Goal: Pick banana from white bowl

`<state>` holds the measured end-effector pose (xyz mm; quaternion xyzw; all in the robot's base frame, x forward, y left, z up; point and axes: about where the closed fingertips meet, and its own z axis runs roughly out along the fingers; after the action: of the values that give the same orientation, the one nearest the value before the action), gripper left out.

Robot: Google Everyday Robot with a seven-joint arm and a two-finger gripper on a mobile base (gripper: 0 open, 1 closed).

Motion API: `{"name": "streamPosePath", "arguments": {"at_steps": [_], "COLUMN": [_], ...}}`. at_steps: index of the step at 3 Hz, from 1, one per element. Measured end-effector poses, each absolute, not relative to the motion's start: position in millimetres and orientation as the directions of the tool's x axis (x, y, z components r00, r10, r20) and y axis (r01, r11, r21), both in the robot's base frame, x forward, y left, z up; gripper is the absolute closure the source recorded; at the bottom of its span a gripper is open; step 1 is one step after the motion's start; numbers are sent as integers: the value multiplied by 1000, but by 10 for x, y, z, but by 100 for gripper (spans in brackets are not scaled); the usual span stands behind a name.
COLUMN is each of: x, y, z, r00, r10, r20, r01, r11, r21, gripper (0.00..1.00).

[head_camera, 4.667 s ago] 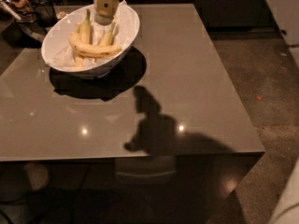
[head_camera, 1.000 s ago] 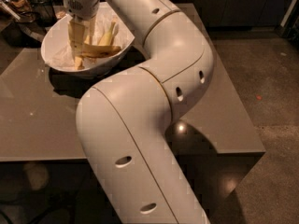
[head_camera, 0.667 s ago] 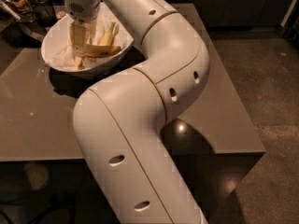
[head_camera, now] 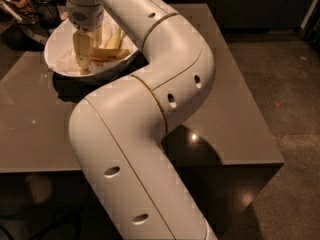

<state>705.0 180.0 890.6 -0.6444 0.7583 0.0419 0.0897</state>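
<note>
The white bowl point(head_camera: 107, 73) stands at the back left of the grey table, lined with crumpled white paper. In it lies a long curved yellow banana point(head_camera: 112, 55), with shorter bananas point(head_camera: 116, 37) behind it. My gripper point(head_camera: 82, 64) points straight down into the left half of the bowl, its tip low by the paper at the left end of the long banana. I cannot tell whether it touches or holds the banana. My white arm crosses the middle of the view and hides the bowl's right rim.
The glossy grey table point(head_camera: 240, 114) has its front edge near the arm's base and its right edge beside a dark speckled floor point(head_camera: 290, 84). Dark clutter and a wire basket point(head_camera: 35, 6) sit behind the bowl at the far left.
The gripper has come down from well above into the bowl towards the bananas. The arm's links have shifted a lot. The bananas have not visibly moved.
</note>
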Motion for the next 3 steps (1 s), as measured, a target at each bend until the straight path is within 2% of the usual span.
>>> {"name": "streamPosePath", "arguments": {"at_steps": [1,3], "x": [7138,7201], "y": [1869,1926], "z": [8893,8870], "r00": [-152,-150], "r10": [-964,-960], "r20": [-218,-236], "r01": [-982,-980], "r11": [172,175], "r21": [-76,-91], "gripper": [49,95]}}
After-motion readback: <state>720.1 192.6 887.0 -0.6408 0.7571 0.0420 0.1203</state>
